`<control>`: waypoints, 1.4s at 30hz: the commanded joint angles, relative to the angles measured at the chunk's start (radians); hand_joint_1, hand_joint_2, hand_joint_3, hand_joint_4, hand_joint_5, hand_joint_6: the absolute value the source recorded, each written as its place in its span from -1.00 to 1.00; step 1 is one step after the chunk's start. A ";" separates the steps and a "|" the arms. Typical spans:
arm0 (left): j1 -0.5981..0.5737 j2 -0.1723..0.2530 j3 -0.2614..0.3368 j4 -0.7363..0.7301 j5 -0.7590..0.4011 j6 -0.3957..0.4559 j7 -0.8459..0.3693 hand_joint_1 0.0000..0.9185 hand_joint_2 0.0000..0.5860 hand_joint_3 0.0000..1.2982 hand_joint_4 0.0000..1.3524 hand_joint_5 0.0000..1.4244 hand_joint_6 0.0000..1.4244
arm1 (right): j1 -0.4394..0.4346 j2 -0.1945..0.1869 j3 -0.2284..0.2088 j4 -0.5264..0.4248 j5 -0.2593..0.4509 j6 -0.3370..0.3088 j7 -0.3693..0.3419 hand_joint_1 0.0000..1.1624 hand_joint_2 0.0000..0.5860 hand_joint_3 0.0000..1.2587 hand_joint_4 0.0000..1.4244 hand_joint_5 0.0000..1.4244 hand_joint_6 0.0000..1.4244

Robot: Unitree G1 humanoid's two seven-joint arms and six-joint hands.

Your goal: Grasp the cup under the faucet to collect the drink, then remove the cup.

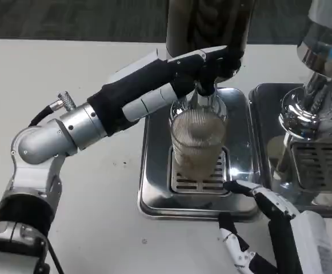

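White and black fingers of my right hand [268,228] are spread apart and hold nothing. Just up and to the left of them stands the ribbed glass cup [197,145], upright on the drip tray [154,194], mouth up under the faucet [204,91]. My left hand [214,63] is up at the faucet; I cannot tell its grip. I think my right hand is nearer the cup's side, so it should reach in.

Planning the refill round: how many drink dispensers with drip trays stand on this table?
2. One dispenser stands at centre over a steel drip tray with the ribbed cup under it; a second dispenser stands at the right edge. More may sit beyond the frame.
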 commanded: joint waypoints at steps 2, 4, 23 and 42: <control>0.013 0.010 -0.049 0.036 0.078 0.007 -0.019 -1.00 -0.75 -0.78 -0.94 -0.84 -0.97 | 0.010 -0.002 -0.006 -0.004 0.013 -0.014 -0.002 -0.12 0.42 -0.34 -0.47 -0.52 -0.57; 0.011 0.013 -0.054 0.039 0.082 0.003 -0.018 -1.00 -0.75 -0.78 -0.93 -0.84 -0.97 | 0.011 -0.002 -0.006 -0.004 0.014 -0.014 -0.002 -0.12 0.42 -0.35 -0.47 -0.52 -0.57; -0.017 0.052 -0.112 0.071 0.158 -0.060 0.009 -1.00 -0.79 -0.71 -0.83 -0.84 -0.97 | 0.008 -0.005 -0.009 -0.006 0.024 -0.015 0.001 -0.12 0.42 -0.35 -0.47 -0.51 -0.57; -0.018 0.075 -0.164 0.078 0.214 -0.119 0.081 -1.00 -0.76 -0.72 -0.84 -0.85 -0.97 | -0.031 -0.022 -0.033 0.010 0.113 -0.079 0.064 -0.23 -0.03 -0.74 -0.79 -0.79 -0.70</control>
